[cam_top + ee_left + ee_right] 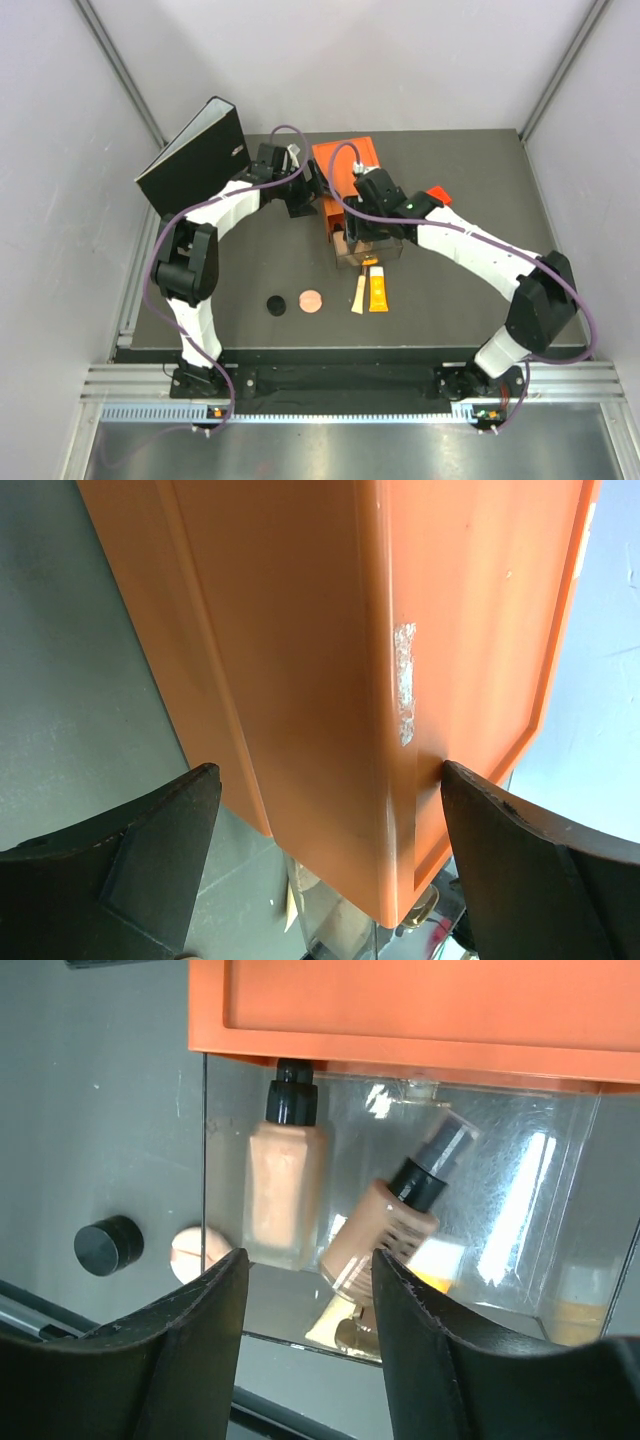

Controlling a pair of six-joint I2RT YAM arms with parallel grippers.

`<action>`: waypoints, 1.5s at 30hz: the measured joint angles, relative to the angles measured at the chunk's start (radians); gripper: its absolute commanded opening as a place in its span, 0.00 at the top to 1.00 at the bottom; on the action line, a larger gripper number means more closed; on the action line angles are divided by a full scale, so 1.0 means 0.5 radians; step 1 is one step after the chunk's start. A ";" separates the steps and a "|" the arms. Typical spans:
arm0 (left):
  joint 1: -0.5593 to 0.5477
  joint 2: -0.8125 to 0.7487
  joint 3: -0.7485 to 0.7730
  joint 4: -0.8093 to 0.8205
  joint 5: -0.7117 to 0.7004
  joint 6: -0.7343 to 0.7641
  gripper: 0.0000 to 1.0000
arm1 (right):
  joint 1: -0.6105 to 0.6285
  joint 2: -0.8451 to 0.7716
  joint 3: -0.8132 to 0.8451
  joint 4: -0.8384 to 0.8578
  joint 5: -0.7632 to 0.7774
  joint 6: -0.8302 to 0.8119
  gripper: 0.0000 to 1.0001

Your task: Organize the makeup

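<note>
Two tan bottles with black caps are inside a clear compartment [520,1190] under the orange box [430,1000]. One bottle [283,1185] lies straight; the other [385,1235] leans and looks blurred. My right gripper [309,1255] is open just in front of the leaning bottle and holds nothing; from above the right gripper [362,235] hangs over the compartment. On the mat lie a black disc [275,304], a pinkish-copper disc [311,300], a slim beige tube [358,296] and an orange-yellow tube [378,290]. My left gripper [328,770] is open wide astride a corner of the orange box [330,660].
A black-and-white binder [195,155] stands propped at the back left. A small red cube [437,195] lies right of the orange box [345,165]. Grey walls close in the mat on three sides.
</note>
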 measured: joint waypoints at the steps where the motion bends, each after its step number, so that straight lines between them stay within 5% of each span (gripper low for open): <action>1: 0.000 0.001 0.000 -0.001 0.000 0.000 0.06 | 0.000 0.003 0.005 -0.004 0.001 0.002 0.47; 7: 0.000 0.002 0.003 -0.003 0.002 0.000 0.06 | 0.001 -0.025 0.008 -0.009 0.041 0.002 0.43; 10: 0.000 0.002 0.004 -0.005 0.002 0.000 0.06 | 0.002 -0.124 0.008 -0.036 0.090 0.011 0.25; 13: 0.000 0.005 0.008 -0.009 0.004 0.000 0.06 | 0.002 -0.301 0.008 -0.079 0.140 0.019 0.21; 18: 0.000 0.012 0.018 -0.017 0.010 0.003 0.06 | 0.002 -0.632 -0.083 -0.115 0.179 0.027 0.21; 30: 0.000 0.017 0.021 -0.016 0.020 0.012 0.06 | 0.011 -1.157 -1.074 -0.096 0.032 0.089 0.22; 45: 0.000 0.027 0.022 -0.017 0.063 0.037 0.06 | 0.103 -0.972 -1.490 0.600 0.058 0.140 0.28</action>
